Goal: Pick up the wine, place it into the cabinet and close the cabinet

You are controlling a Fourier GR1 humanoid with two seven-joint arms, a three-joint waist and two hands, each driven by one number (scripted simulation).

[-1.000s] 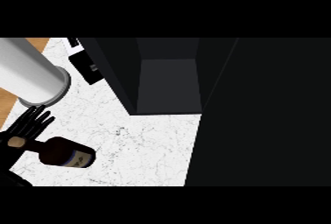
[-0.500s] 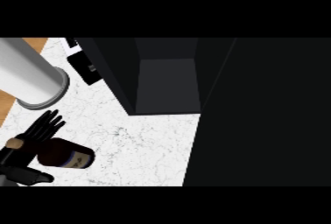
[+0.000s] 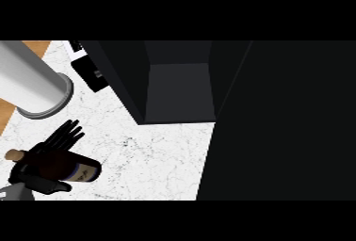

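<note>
The wine bottle point(image 3: 64, 168), dark with a pale label and a cork-coloured top, shows at the lower left of the white marble counter point(image 3: 153, 155), its neck pointing left. My left hand point(image 3: 42, 181) is at the bottle. Its straight fingers point(image 3: 66, 134) reach past the bottle's far side and its thumb lies along the near side, so the bottle sits between them. The dark cabinet point(image 3: 177, 89) stands open at the top centre, its inside bare. My right hand does not show.
A tall grey cylinder point(image 3: 31, 80) stands at the upper left on the counter. A small black object point(image 3: 92, 73) sits between it and the cabinet. A large dark panel point(image 3: 285, 122) fills the right side.
My left hand has moved right and further in, its fingers now past the bottle's far side and the thumb on the near side. The bottle has hardly shifted.
</note>
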